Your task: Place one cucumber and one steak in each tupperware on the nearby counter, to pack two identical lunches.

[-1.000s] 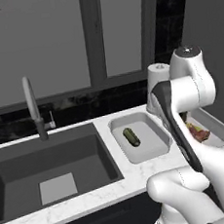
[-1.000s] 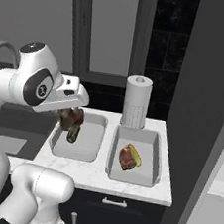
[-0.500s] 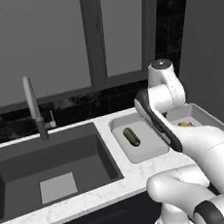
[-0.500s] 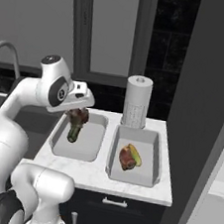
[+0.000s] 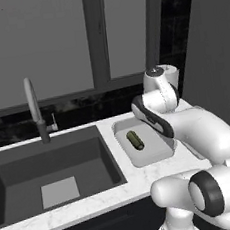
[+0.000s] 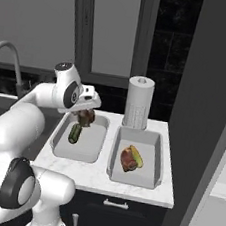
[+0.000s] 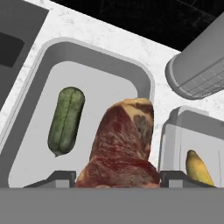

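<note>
Second lunch nearly packed, last steak [image 7: 122,144] in the air. Gripper [image 6: 85,117] clamped on that steak, meat hanging between the two finger tips and dangling above the left container [image 6: 60,143], over its back half, near the right wall in the hand view. Dark green cucumber [image 7: 65,120] already lying flat on that container's floor, apart from the walls, to the left of the hanging meat in the hand view. Right container [image 6: 154,156] complete by the look of it: one steak [image 6: 127,159] and the yellowish cucumber [image 6: 136,156] lying side by side, touching. Paper towel roll [image 6: 138,102] upright on the counter [image 6: 96,177] just behind the right container; sink [image 5: 52,164] and faucet [image 5: 36,110] off to the left, not involved. Step in hand, as judged: delivery of the second steak into the left container. Next move likely calls for a short descent straight down, keeping the meat inside the rim [image 7: 148,83] and clear of the cucumber, then opening the jaws and lifting away. Main risk: steak hangs close to the right wall, so a release from here could leave it draped over the rim or leaning toward the gap between the two containers; a small shift toward the container's middle before letting go would seem safer.
</note>
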You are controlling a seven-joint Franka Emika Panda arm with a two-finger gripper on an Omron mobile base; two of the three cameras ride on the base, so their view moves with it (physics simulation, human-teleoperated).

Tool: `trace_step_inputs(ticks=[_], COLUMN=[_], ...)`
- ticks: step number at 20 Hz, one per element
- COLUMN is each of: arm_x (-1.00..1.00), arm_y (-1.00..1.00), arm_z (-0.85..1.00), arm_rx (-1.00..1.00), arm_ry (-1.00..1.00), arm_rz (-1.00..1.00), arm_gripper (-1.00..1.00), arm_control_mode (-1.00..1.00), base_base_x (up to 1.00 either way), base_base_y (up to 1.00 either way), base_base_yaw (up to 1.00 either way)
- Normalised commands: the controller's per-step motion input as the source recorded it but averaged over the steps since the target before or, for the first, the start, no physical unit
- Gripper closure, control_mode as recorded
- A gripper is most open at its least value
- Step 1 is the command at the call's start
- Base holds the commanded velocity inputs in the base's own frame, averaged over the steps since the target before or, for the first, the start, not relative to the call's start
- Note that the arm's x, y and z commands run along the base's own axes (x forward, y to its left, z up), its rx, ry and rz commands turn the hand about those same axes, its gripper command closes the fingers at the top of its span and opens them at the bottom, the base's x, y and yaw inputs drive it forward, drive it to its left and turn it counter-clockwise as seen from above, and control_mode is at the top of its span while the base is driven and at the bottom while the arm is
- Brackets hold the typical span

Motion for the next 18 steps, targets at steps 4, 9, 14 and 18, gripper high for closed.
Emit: trace_step_inputs(ticks=[4,9,14,18], arm_x=[-0.05,-0.13,-0.04,0.01], arm_y=[-0.19,-0.10,0.14,0.13], arm_z=[-0.21,-0.13,-0.01,-0.37], arm_rx=[0.07,0.07,0.04,0.00], arm_ry=[0.00,0.00,0.00,0.00], arm_rz=[0.00,0.00,0.02,0.00], arm_gripper=[1.00,1.00,1.00,1.00], arm_control_mode=[-1.00,-1.00,-1.00,-1.00], base_base_x=[0.00,0.00,0.00,0.00], base_base_y=[0.00,0.00,0.00,0.00], base_base_yaw=[0.00,0.00,0.00,0.00])
